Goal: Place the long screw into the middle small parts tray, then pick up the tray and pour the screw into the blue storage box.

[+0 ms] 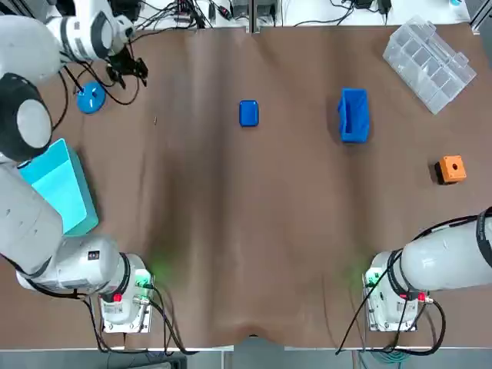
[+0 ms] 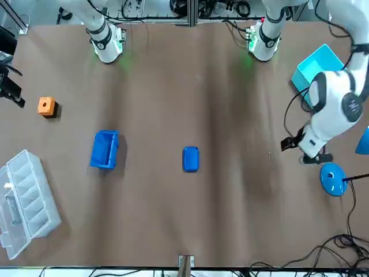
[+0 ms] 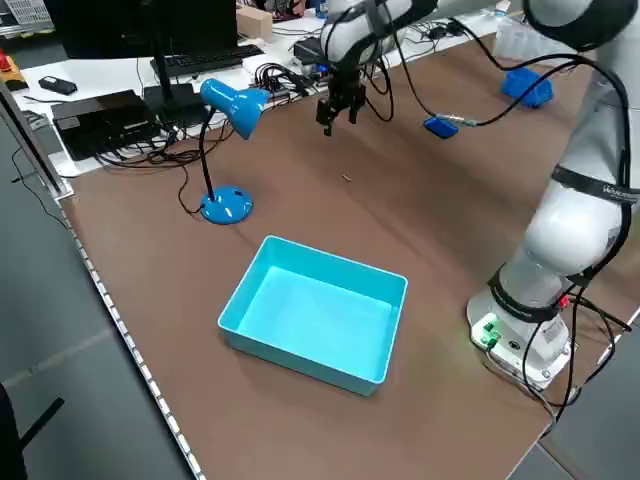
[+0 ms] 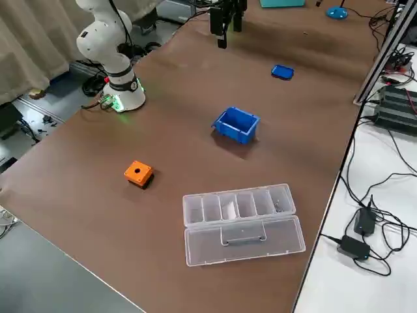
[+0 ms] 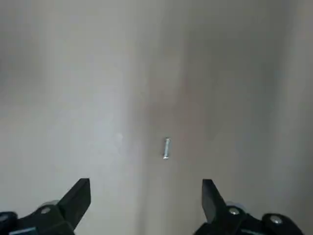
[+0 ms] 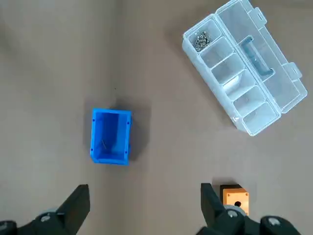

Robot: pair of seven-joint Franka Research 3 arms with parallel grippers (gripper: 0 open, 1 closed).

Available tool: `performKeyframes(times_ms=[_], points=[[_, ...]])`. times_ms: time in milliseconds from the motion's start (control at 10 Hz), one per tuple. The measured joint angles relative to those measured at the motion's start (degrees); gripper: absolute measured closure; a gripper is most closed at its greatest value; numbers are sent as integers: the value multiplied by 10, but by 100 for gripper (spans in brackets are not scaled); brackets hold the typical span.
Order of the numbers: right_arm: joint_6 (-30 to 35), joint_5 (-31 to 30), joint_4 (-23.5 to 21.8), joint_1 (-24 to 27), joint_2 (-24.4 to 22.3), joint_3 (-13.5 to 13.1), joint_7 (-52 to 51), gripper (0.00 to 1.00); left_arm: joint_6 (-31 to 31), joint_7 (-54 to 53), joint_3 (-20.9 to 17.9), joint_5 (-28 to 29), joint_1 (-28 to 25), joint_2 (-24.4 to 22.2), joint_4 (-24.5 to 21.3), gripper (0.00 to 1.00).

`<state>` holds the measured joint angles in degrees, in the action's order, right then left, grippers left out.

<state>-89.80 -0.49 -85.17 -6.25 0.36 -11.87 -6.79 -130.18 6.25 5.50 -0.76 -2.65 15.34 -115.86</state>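
Left hand [image 1: 129, 74], spread wide, hovers above the brown bench [image 1: 231, 231]; the slim silver long screw [image 5: 167, 148] lies at its 5 o'clock. Right hand [image 6: 145, 188], likewise spread, hangs high.

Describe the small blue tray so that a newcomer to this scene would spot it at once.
Start at the brown table and go to the middle of its far half. There lies the small blue tray. It is flat with rounded corners, while the blue bin toward the robot's right is larger, deeper and open-topped.
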Motion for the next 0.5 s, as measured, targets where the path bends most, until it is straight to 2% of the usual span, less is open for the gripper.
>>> performKeyframes(times_ms=[500], points=[[0,0,0,0,0,0,0,0,-55,24,10,0,4,85,0,5]])
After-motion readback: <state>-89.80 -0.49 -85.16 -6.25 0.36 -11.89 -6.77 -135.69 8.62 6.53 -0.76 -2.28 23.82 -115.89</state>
